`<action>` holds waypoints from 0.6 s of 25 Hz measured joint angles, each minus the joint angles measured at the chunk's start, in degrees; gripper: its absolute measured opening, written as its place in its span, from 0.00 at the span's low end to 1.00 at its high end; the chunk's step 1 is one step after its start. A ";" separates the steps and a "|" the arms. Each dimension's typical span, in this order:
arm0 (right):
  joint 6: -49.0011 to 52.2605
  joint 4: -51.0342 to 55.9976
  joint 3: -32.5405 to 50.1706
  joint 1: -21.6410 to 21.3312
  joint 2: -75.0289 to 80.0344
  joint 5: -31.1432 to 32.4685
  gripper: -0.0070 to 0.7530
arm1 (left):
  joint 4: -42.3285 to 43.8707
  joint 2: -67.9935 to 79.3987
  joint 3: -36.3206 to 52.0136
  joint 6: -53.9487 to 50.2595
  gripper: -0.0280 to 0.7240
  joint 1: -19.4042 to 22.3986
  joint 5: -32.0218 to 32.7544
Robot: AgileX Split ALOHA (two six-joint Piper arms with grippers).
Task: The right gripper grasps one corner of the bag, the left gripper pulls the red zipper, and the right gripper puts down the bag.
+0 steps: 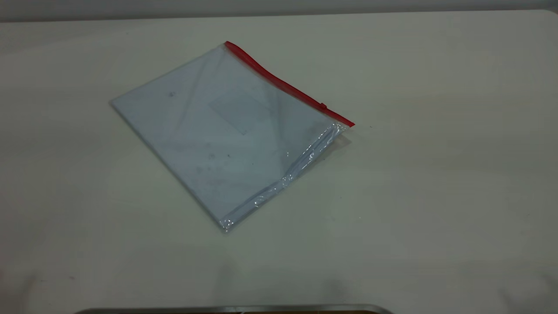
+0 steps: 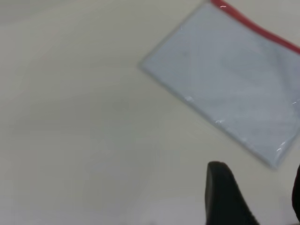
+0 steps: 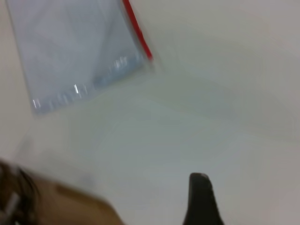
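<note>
The bag (image 1: 226, 131) lies flat on the white table (image 1: 436, 174), a clear pouch with pale blue-white sheets inside. The red zipper (image 1: 283, 85) runs along its far right edge, with the small slider tab (image 1: 323, 106) near the corner of the bag (image 1: 348, 125). Neither gripper shows in the exterior view. In the left wrist view the left gripper (image 2: 258, 173) is open and empty, above bare table short of the bag (image 2: 234, 79). In the right wrist view only one black finger (image 3: 200, 199) of the right gripper shows, with bare table on both sides, well away from the bag (image 3: 75, 51).
A metal edge (image 1: 235, 309) runs along the table's near side in the exterior view. A brown surface (image 3: 61, 206) with dark cables (image 3: 14, 192) sits at one corner of the right wrist view.
</note>
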 joint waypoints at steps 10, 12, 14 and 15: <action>-34.51 42.03 -0.47 0.00 35.92 -12.56 0.77 | -29.57 24.00 -3.12 34.16 0.73 0.00 -7.21; -44.05 51.45 -0.73 0.00 44.34 -14.26 0.77 | -36.11 27.09 -3.87 39.19 0.73 0.00 -7.53; -52.28 60.72 -1.37 0.00 51.81 -14.89 0.77 | -41.26 29.74 -4.73 43.39 0.73 0.00 -7.96; -56.34 63.98 -1.88 0.00 55.70 -14.68 0.77 | -43.77 30.63 -5.03 45.42 0.73 0.00 -8.27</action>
